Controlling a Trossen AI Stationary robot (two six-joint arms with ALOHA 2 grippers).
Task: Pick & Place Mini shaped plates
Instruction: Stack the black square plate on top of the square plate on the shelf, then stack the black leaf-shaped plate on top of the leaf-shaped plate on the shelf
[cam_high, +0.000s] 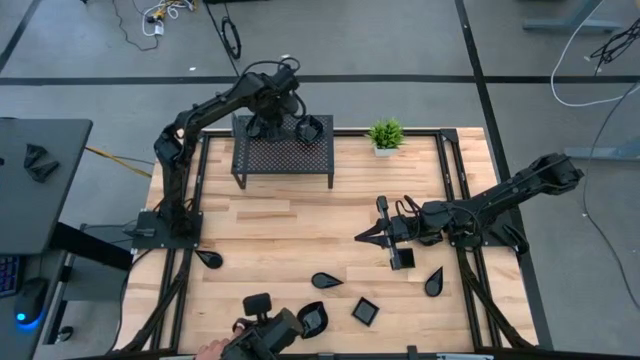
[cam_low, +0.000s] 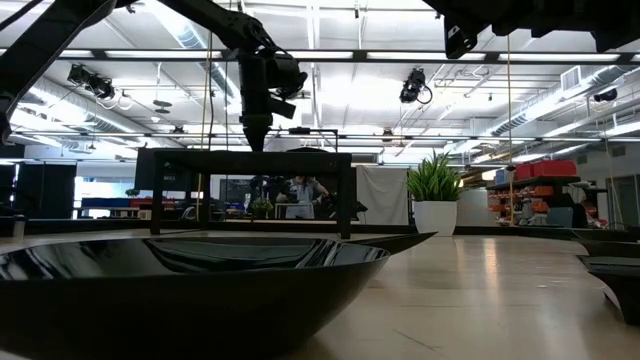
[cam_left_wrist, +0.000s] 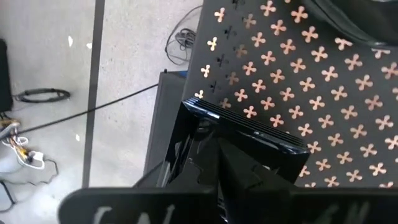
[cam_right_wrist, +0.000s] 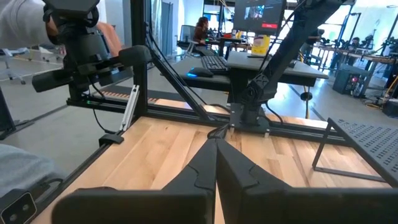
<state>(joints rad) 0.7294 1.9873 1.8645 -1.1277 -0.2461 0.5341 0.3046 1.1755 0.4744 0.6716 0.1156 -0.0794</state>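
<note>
**Desk:** What step were you on?

**Operator:** A grasp. I had the left gripper (cam_high: 270, 128) at the back edge of the black perforated metal rack (cam_high: 285, 160), fingers pressed together on what I took to be the rim of a glossy black square mini plate (cam_left_wrist: 249, 134) lying at the rack's edge. The right gripper (cam_high: 362, 237) lay idle high over the pale wooden desk (cam_high: 280, 225), its fingers shut on nothing.

**Desk:** And the next move?

**Operator:** By my reckoning, a straight lift clear of the rack, with the thin rim kept from slipping, then a carry to wherever the plate belonged. Several more small black plates (cam_high: 327, 281), teardrop and square, sat scattered on the desk's near half.

**Desk:** Which camera told you most?

**Operator:** Only the left wrist view showed the fingers meeting the square plate; from overhead the arm hid it. The overhead alone gave the full layout, a second plate on the rack (cam_high: 310, 127), the small green potted plant (cam_high: 385, 133) and a person's hand (cam_high: 210, 350) at the near edge. The table-level camera was half-filled by one dark dish (cam_low: 200, 270).
</note>
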